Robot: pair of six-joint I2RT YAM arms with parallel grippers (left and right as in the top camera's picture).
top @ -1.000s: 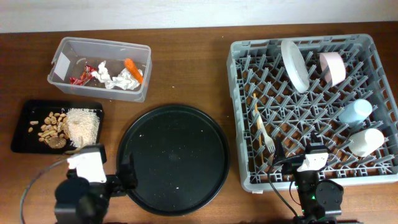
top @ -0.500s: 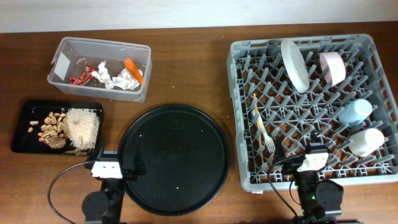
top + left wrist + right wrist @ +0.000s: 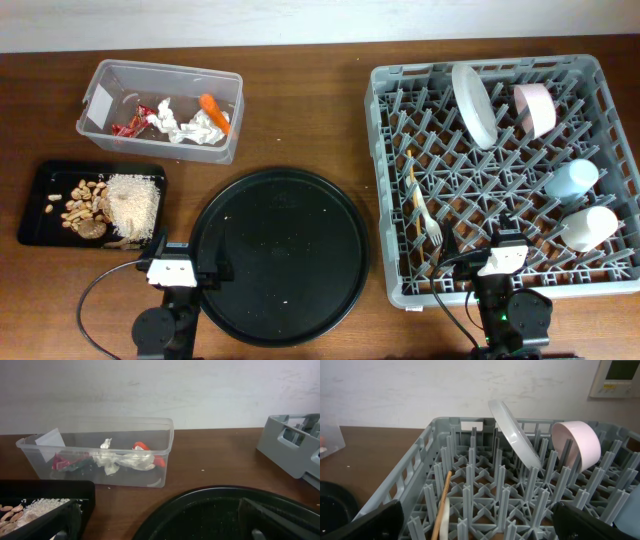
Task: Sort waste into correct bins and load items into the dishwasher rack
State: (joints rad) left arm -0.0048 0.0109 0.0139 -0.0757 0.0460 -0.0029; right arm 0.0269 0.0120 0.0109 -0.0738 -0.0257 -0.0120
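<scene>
The clear tub (image 3: 160,108) holds white tissues (image 3: 195,130), a red wrapper (image 3: 130,125) and an orange carrot piece (image 3: 213,108); it also shows in the left wrist view (image 3: 100,455). The shallow black tray (image 3: 40,225) holds peanuts (image 3: 80,200), rice (image 3: 135,198) and a brown lump (image 3: 90,228). The grey rack (image 3: 390,180) holds the white plate (image 3: 473,104), pink bowl (image 3: 534,108), pale blue cup (image 3: 571,180), white cup (image 3: 590,227), white fork (image 3: 430,225) and wooden stick (image 3: 412,185). My left gripper (image 3: 185,270) is open and empty at the front. My right gripper (image 3: 500,255) is open and empty over the rack's front edge.
The large round black tray (image 3: 278,255) lies in the middle, its rim under my left gripper's right finger (image 3: 270,517). In the right wrist view the plate (image 3: 512,432) and bowl (image 3: 577,442) lean among the rack's pegs (image 3: 470,500). A wall stands behind the table.
My left arm has lowered a little, then stayed still. The right arm and all objects have not moved.
</scene>
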